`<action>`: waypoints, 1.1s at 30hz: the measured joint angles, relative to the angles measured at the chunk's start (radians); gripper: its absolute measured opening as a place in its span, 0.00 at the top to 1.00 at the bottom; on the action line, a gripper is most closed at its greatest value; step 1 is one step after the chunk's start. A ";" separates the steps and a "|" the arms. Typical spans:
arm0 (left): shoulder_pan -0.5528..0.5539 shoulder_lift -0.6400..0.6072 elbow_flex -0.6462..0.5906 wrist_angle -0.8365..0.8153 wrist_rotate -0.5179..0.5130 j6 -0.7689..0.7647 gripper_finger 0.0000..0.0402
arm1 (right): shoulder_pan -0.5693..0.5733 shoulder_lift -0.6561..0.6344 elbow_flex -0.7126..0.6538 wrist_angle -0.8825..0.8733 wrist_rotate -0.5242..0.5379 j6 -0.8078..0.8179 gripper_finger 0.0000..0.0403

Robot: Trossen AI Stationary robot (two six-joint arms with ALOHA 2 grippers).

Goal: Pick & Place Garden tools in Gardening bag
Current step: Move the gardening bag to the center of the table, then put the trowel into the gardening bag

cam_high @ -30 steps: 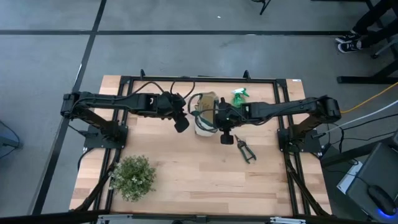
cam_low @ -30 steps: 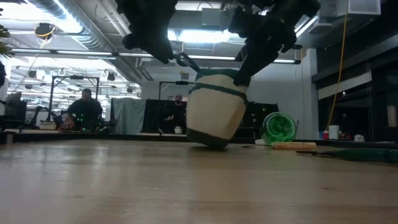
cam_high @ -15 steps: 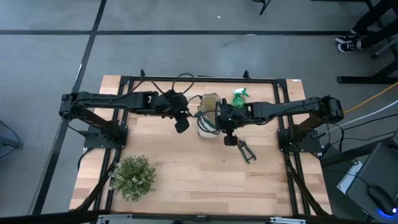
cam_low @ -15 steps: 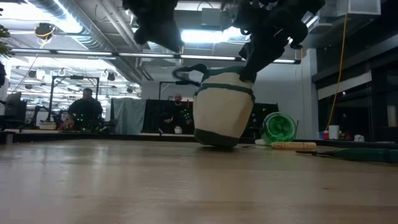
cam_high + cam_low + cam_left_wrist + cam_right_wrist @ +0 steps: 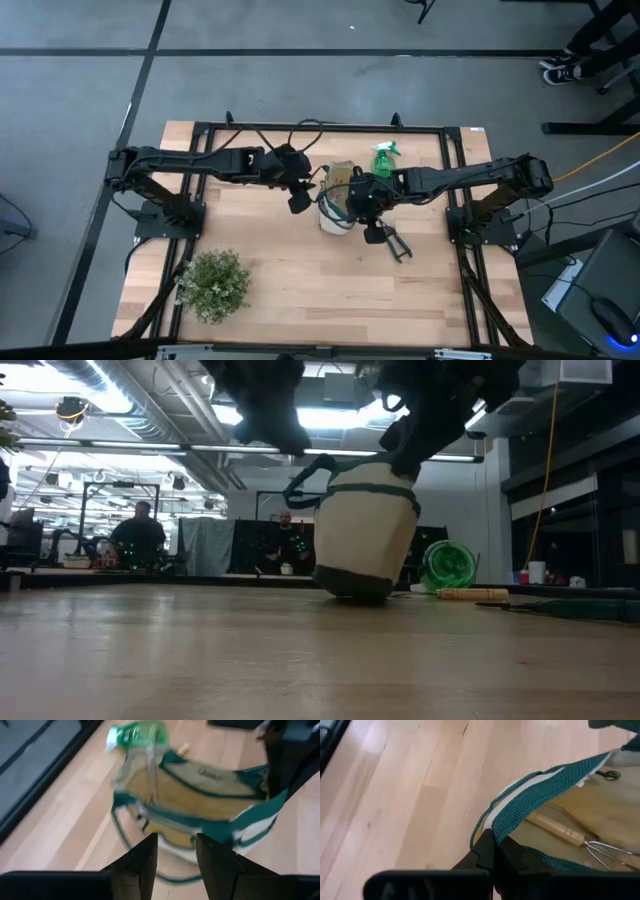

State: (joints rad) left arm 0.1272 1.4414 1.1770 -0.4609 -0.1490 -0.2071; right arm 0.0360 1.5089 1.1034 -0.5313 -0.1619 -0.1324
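The gardening bag (image 5: 336, 200) stands near the middle of the table (image 5: 300, 290), toward its far edge, and serves here as the landmark. In the low view the cream bag (image 5: 365, 540) rests on its dark green base, leaning slightly, with a green strap (image 5: 308, 478) looping up from its mouth.

The right gripper (image 5: 492, 851) is clenched on the bag's green webbing trim (image 5: 530, 800) at the rim; its fingers pinch the band with no gap between them. From above, this right gripper (image 5: 366, 205) sits at the bag's right side, touching it. Inside the open bag, the right wrist view shows a wooden-shafted mini rake (image 5: 570, 837), its wire tines lying against the tan lining.

The left gripper (image 5: 301, 194) hovers just beside the bag's left side. In its wrist view the left gripper (image 5: 176, 851) has its fingers parted with nothing between them, pointing at the bag's side pocket (image 5: 165, 827) and open mouth.

The translucent green spray bottle (image 5: 384, 155) lies on the table just beyond the bag, on its far right side; the low view shows it (image 5: 448, 565) behind and to the right of the bag. The dark pruning shears (image 5: 395, 243) lie on the table to the near right of the bag, just past the right gripper. A bushy potted plant (image 5: 214, 284) stands well apart from the bag, toward the near left corner.
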 joint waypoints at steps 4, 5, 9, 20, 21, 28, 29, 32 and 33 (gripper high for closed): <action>-0.001 -0.001 0.000 0.044 0.016 0.060 0.68 | 0.000 0.000 0.000 0.008 0.000 0.065 0.97; -0.001 -0.001 0.000 0.055 0.016 0.075 0.68 | 0.000 0.000 0.000 0.011 -0.001 0.086 0.95; 0.003 -0.001 0.000 0.078 0.042 0.102 0.68 | -0.011 -0.001 0.000 0.040 -0.024 0.176 0.87; 0.006 -0.001 0.000 0.091 0.068 0.124 0.68 | -0.051 -0.130 0.000 0.054 -0.052 0.316 0.62; 0.006 -0.001 0.000 0.091 0.067 0.124 0.68 | -0.060 -0.158 0.000 0.049 -0.052 0.330 0.61; 0.006 -0.001 0.000 0.085 0.066 0.125 0.68 | -0.108 -0.325 0.002 -0.049 -0.035 0.292 0.60; 0.006 -0.001 0.000 0.083 0.066 0.125 0.68 | -0.109 -0.340 0.002 -0.090 -0.015 0.282 0.60; 0.006 -0.001 0.000 0.082 0.066 0.125 0.68 | -0.109 -0.361 0.002 -0.227 0.067 0.276 0.60; 0.006 -0.001 0.000 0.082 0.066 0.125 0.68 | -0.109 -0.362 0.002 -0.286 0.092 0.281 0.60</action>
State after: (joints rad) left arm 0.1337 1.4406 1.1770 -0.3790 -0.0834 -0.0822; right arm -0.0731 1.1473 1.1053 -0.8172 -0.0701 0.1482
